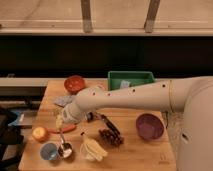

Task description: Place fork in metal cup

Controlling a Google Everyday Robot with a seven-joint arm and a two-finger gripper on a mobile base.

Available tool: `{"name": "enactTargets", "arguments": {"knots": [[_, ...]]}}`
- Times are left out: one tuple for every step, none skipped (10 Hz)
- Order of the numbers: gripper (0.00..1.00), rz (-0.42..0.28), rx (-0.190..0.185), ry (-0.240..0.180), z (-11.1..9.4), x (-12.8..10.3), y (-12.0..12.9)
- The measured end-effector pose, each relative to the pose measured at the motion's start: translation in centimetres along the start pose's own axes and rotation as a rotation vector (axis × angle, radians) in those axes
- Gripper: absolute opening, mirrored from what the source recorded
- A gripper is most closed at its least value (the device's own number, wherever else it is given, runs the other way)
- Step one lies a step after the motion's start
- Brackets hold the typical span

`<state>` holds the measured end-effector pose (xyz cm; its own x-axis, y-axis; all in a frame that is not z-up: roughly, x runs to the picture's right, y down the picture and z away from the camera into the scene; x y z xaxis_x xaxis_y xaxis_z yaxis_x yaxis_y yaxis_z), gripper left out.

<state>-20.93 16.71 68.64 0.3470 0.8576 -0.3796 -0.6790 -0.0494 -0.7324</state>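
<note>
My gripper [62, 121] hangs over the front left part of the wooden table, at the end of the white arm that reaches in from the right. It is shut on the fork [61, 136], a thin silvery utensil that hangs nearly upright below it. The fork's lower end reaches the metal cup [65, 150], a small shiny cup near the table's front edge. I cannot tell whether the fork's tip touches the cup's inside.
A light blue cup [49, 151] stands just left of the metal cup, with an orange fruit [40, 133] behind it. A pale cup with bananas [93, 149], dark grapes [111, 137], a black-handled knife [110, 124], a purple bowl [149, 126], a red bowl [75, 83] and a green bin [131, 80] also stand on the table.
</note>
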Motion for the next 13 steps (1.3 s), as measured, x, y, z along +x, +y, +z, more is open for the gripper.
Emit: {"name": "enactTargets", "arguments": {"knots": [[0.00, 0.003, -0.009, 0.004, 0.6, 0.2, 0.2], [0.00, 0.006, -0.016, 0.011, 1.2, 0.5, 0.4], [0.00, 0.012, -0.020, 0.022, 2.0, 1.0, 0.3], [0.00, 0.021, -0.017, 0.029, 2.4, 1.3, 0.1], [0.00, 0.036, -0.011, 0.038, 3.0, 1.9, -0.5], [0.00, 0.045, -0.008, 0.043, 3.5, 2.3, -1.0], [0.00, 0.053, -0.004, 0.048, 3.9, 2.9, -1.4], [0.00, 0.059, -0.003, 0.049, 4.2, 3.2, -1.7], [0.00, 0.064, -0.004, 0.045, 4.5, 3.5, -2.1], [0.00, 0.068, -0.005, 0.034, 4.7, 3.9, -2.5], [0.00, 0.070, -0.003, 0.021, 4.8, 4.2, -2.8], [0.00, 0.072, -0.001, 0.006, 4.7, 4.3, -3.0], [0.00, 0.074, 0.002, -0.009, 4.6, 4.3, -3.3]]}}
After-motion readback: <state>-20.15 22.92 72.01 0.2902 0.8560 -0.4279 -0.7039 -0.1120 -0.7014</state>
